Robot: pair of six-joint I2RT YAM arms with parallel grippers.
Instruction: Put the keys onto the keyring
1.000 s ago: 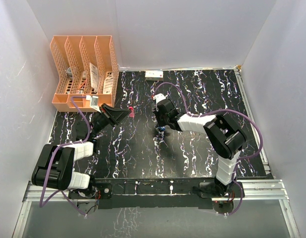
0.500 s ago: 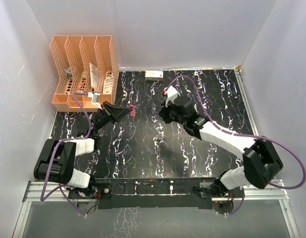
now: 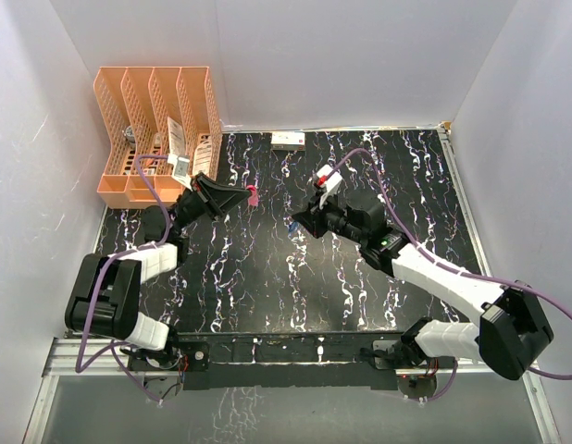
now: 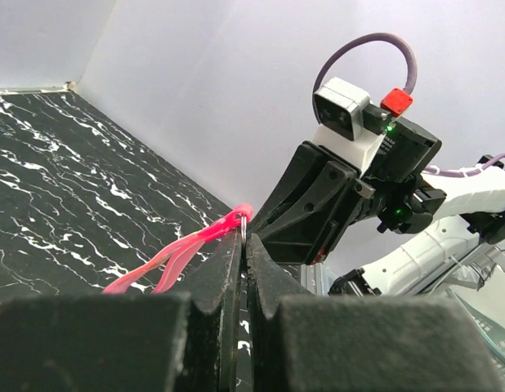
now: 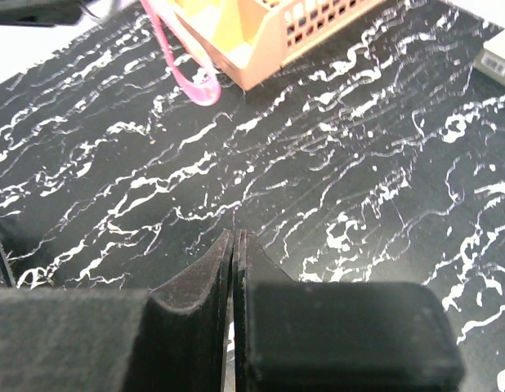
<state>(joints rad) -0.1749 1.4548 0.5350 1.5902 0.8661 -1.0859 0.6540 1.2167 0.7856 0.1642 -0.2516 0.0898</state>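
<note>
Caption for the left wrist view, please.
Left gripper, jaws shut, pinches the thin metal ring on its red-pink strap.

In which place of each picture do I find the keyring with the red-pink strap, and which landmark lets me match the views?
Top external: keyring left of centre, at the tip of the left gripper.
Left wrist: keyring in the centre, its ring pinched in the shut gripper and its strap trailing left.
Right wrist: keyring at top left, near the orange rack.
Shared landmark: the black marbled table.
</note>
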